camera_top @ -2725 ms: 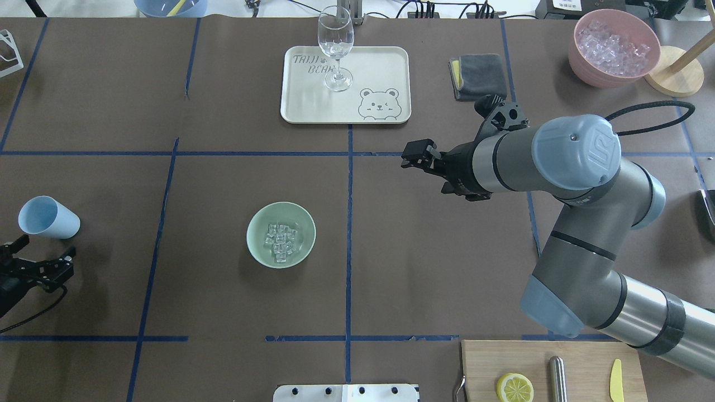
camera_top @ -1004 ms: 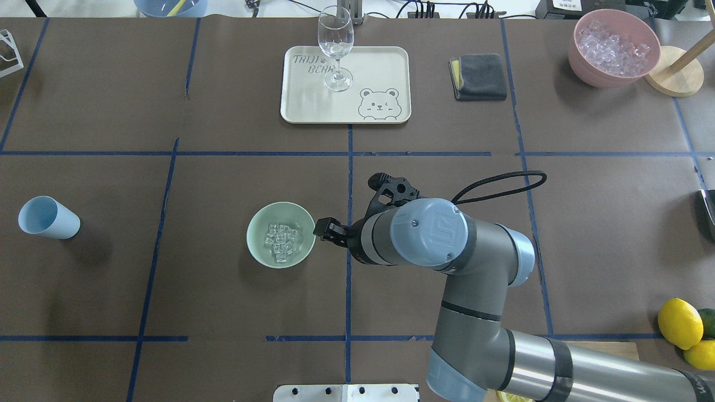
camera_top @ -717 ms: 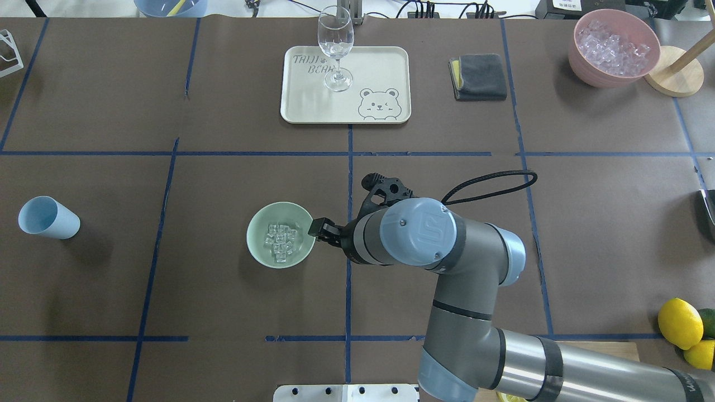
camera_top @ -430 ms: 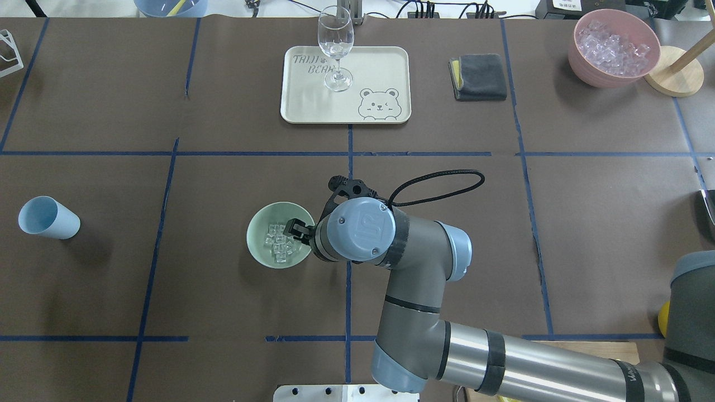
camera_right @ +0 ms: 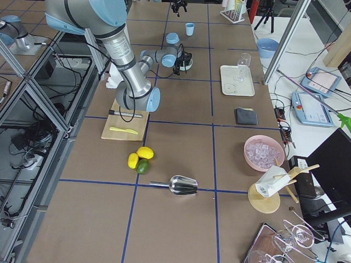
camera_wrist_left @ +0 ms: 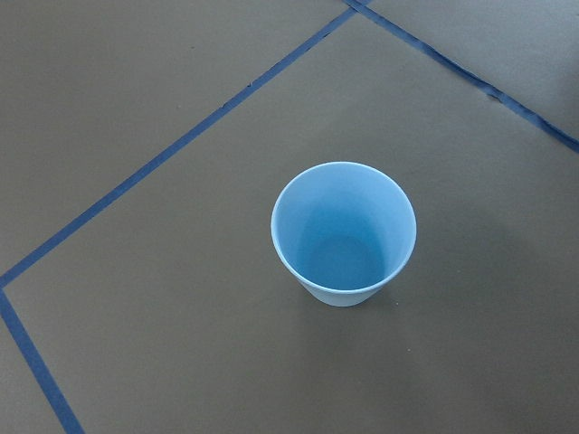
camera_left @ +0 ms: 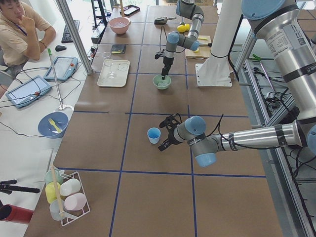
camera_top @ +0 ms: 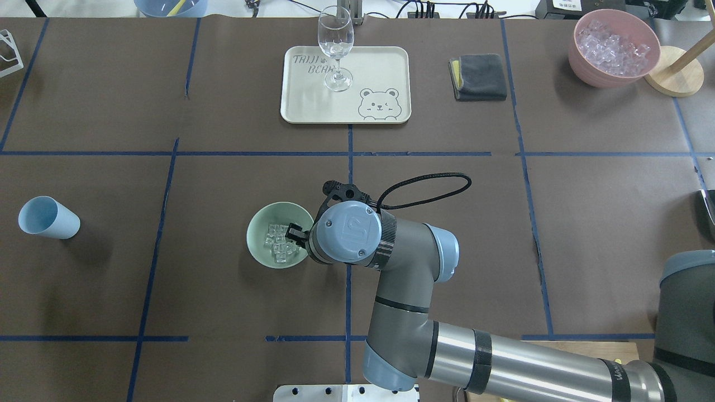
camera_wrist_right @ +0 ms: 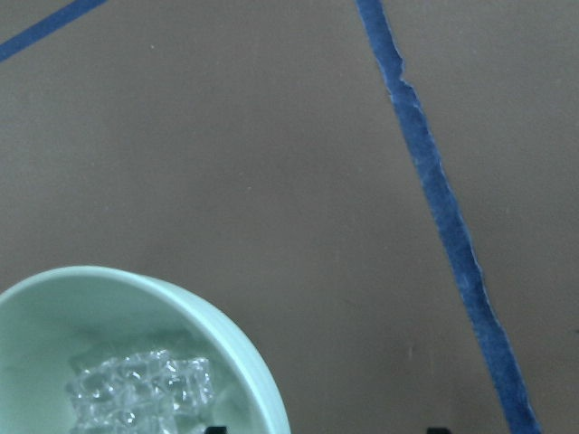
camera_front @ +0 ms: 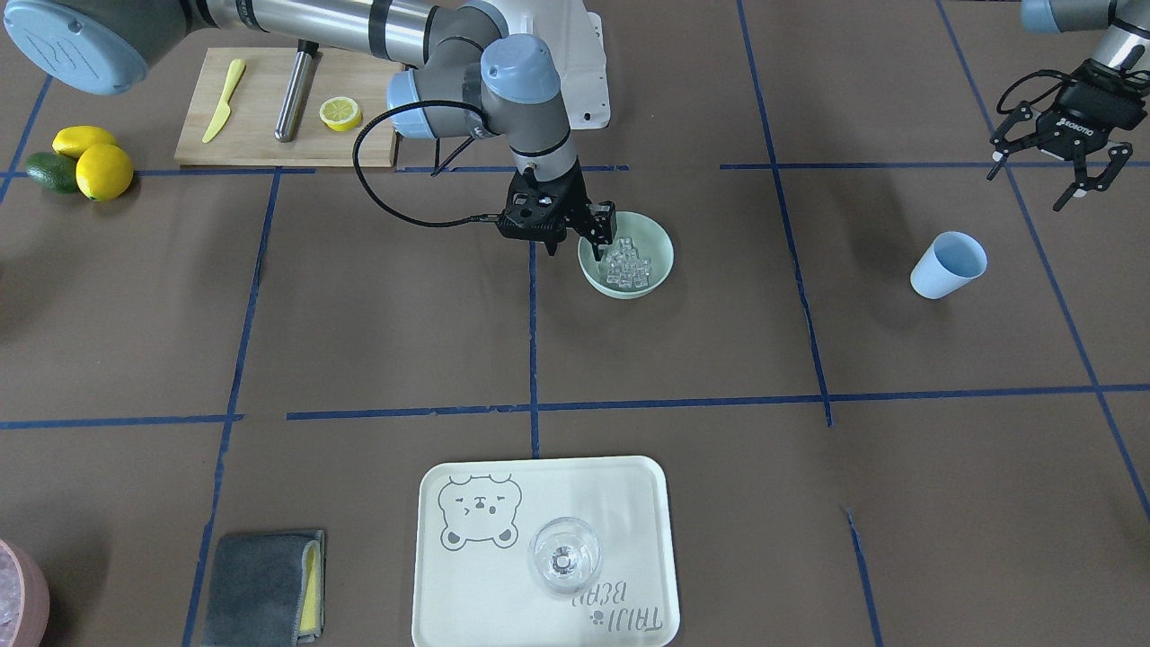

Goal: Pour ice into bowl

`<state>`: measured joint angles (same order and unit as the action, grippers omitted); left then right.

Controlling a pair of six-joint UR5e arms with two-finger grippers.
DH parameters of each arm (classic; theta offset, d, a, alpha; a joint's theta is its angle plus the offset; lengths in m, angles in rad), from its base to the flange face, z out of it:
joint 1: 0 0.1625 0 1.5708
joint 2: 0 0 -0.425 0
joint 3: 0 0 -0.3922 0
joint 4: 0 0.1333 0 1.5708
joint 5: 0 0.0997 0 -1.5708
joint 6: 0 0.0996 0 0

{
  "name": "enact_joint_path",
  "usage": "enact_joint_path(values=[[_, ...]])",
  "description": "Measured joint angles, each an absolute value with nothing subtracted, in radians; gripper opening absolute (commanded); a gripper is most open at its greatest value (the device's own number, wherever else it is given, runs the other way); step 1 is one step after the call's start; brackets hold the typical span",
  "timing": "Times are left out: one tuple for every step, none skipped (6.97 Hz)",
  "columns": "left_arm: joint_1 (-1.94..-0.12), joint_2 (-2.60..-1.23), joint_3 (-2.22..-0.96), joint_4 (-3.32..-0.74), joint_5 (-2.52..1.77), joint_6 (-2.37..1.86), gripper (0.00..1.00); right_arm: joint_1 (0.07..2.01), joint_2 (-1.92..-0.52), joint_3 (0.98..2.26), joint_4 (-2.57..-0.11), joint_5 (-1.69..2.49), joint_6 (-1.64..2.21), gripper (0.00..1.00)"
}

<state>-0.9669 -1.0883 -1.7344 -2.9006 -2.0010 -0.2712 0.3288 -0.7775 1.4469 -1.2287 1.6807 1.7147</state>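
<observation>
Now the right gripper [camera_front: 578, 241], fingers spread, straddles the rim of the mint-green bowl [camera_front: 662, 256] holding ice cubes [camera_front: 627, 263].

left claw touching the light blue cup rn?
Apart. The front-facing view shows bare brown table between the open left claw and the light blue tapered cup.

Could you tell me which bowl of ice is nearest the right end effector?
The green bowl mid-table; the right end effector is at its rim. The pink bowl stands far off.
</observation>
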Motion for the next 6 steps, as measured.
enact_joint_path(values=[[-0.967, -1.089, -1.733, -2.901, -2.001, -0.271, 1.0, 0.328, -0.774, 1.445, -1.229, 1.681, 1.706, 0.0], [-0.966, -1.089, -1.732, -2.901, -2.0, -0.271, 1.0, 0.329, -0.77, 1.445, -1.229, 1.681, 1.701, 0.0], [-0.966, -1.09, -1.73, -2.901, -2.0, -0.271, 1.0, 0.336, -0.764, 1.45, -1.225, 1.683, 1.701, 0.0], [-0.966, -1.091, -1.727, -2.901, -2.0, -0.271, 1.0, 0.354, -0.761, 1.472, -1.219, 1.689, 1.702, 0.0], [-0.966, -1.092, -1.724, -2.9, -2.002, -0.272, 1.0, 0.378, -0.785, 1.524, -1.216, 1.7, 1.705, 0.0], [-0.966, -1.093, -1.722, -2.899, -2.006, -0.272, 1.0, 0.404, -0.864, 1.618, -1.215, 1.715, 1.704, 0.0]])
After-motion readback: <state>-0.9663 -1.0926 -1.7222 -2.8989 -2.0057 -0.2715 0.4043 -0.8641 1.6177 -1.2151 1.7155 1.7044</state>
